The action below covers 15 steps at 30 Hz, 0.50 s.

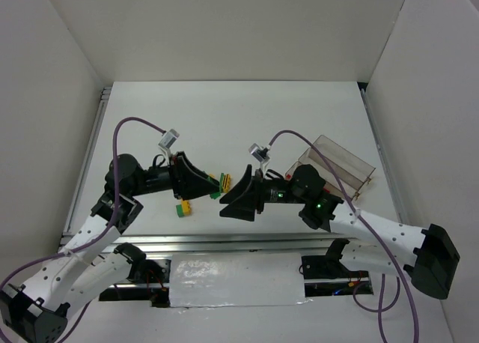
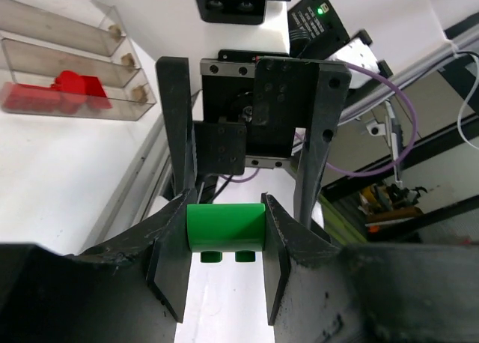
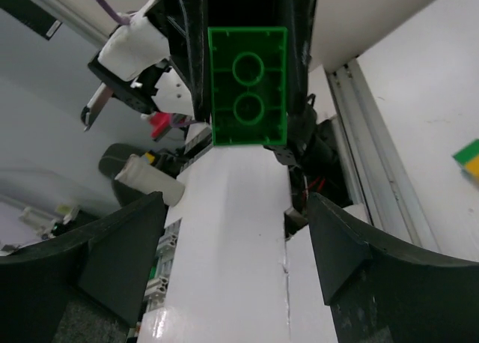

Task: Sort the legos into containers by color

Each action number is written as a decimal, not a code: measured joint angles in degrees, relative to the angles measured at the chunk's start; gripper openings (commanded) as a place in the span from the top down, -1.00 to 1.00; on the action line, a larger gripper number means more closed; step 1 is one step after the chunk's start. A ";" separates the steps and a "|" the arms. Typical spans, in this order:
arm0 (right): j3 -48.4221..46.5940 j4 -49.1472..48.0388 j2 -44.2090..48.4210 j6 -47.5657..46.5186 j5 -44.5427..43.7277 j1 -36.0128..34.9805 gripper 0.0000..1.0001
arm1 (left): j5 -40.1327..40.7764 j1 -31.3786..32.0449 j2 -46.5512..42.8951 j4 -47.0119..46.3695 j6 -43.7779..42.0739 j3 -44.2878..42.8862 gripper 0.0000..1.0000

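Observation:
My left gripper (image 2: 225, 242) is shut on a green brick (image 2: 225, 225), held off the table with its studs toward the gripper. The same green brick (image 3: 248, 85) shows its hollow underside in the right wrist view. My right gripper (image 3: 236, 201) is open wide and empty, facing the left gripper (image 1: 212, 186) tip to tip at the table's middle (image 1: 230, 198). A few green and yellow legos (image 1: 224, 181) lie between them, and one yellow-green brick (image 1: 184, 208) lies nearer. The clear tray (image 1: 340, 163) stands at the right; red legos (image 2: 75, 88) lie in one of its compartments.
White walls enclose the table on three sides. An aluminium rail (image 1: 224, 242) runs along the near edge and another (image 1: 93, 144) along the left. A green-yellow lego (image 3: 468, 157) lies on the table to the right gripper's left.

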<state>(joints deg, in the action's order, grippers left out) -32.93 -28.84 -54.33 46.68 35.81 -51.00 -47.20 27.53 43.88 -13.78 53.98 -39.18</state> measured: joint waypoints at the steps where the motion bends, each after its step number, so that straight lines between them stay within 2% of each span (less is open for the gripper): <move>1: -1.16 -0.94 -1.60 0.17 0.02 -0.98 -0.63 | -0.33 0.13 0.00 -0.92 0.52 0.20 1.00; 6: -6.10 -5.49 -6.75 0.35 -0.50 -3.61 -0.45 | -1.38 0.61 -0.35 -3.37 2.16 0.61 1.00; 9: -7.15 -6.14 -8.09 0.13 -1.38 -3.82 -0.07 | -1.57 0.76 -0.98 -4.50 2.56 0.85 1.00; 10: -7.28 -6.29 -8.55 0.09 -1.62 -3.82 0.16 | -1.46 0.74 -1.18 -4.72 2.84 0.90 1.00; 13: -7.48 -6.51 -9.57 0.15 -1.53 -3.87 0.33 | -1.55 0.76 -1.81 -4.72 3.17 1.01 1.00; 15: -7.50 -6.82 -9.68 0.02 -1.49 -3.89 0.55 | -1.53 0.74 -2.05 -4.70 3.17 1.05 1.00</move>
<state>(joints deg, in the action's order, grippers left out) -40.42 -35.66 -64.01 46.70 34.33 -54.89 -48.73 28.27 41.82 -18.48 57.14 -38.13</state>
